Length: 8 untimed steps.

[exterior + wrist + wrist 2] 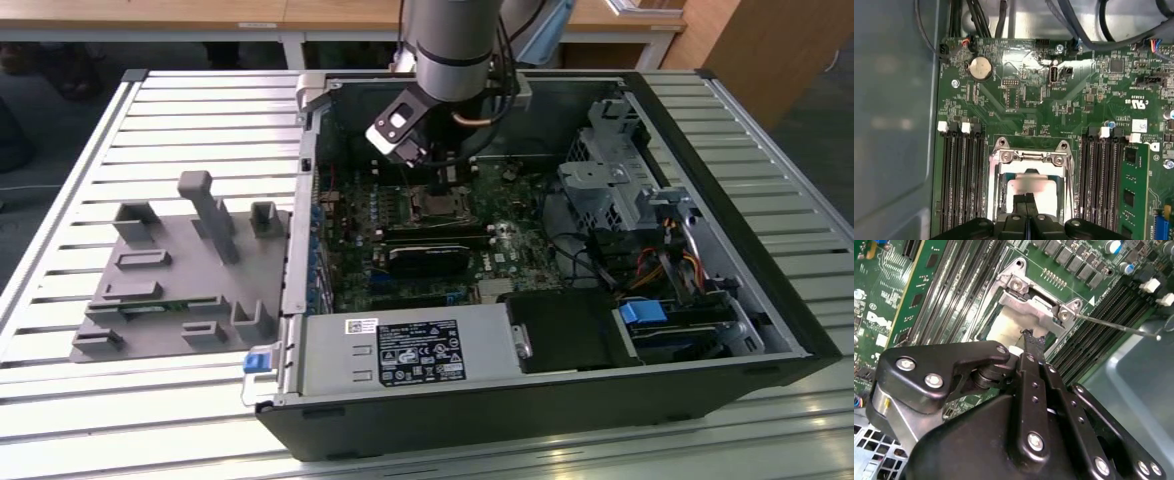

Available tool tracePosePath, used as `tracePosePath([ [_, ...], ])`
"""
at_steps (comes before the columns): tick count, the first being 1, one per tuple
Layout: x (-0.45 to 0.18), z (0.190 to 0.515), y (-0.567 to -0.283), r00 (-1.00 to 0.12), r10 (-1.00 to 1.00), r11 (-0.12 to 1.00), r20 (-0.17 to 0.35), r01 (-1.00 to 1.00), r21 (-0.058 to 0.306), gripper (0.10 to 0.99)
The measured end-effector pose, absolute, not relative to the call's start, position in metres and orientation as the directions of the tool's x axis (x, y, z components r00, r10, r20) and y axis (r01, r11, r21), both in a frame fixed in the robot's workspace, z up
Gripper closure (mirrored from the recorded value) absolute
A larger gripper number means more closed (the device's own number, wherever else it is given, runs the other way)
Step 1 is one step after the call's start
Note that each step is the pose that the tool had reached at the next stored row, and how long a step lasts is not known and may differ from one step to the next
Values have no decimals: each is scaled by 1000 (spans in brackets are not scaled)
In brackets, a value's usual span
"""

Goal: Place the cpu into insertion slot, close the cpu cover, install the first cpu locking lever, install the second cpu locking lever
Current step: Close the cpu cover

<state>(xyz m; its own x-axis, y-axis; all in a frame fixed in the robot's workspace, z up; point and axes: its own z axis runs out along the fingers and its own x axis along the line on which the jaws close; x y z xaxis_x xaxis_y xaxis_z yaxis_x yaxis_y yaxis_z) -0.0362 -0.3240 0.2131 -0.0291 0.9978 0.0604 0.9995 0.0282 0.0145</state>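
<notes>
- The claw [1029, 335] had its two fingers pressed together with nothing between them, its tips over the middle of the insertion slot [438, 207].
- The cpu [1044, 192] lay flat inside that slot, pale face directly under the tips; whether they touched it could not be told.
- The cpu cover [1034, 305] seemed to lie down around the cpu as a silver frame, so placing looked done and closing done or nearly so.
- One thin locking lever [1119, 327] stuck out from the slot's corner, unlatched; the lever steps looked left to do.
- Memory slots [961, 180] flanked the slot on the green board [1019, 110], inside an open computer case [747, 250] on the slatted desk [80, 200].
</notes>
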Motion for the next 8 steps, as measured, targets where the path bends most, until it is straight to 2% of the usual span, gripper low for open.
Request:
tracePosePath([
  [8, -46, 211, -324, -30, 998, 30, 60, 999, 14, 980],
])
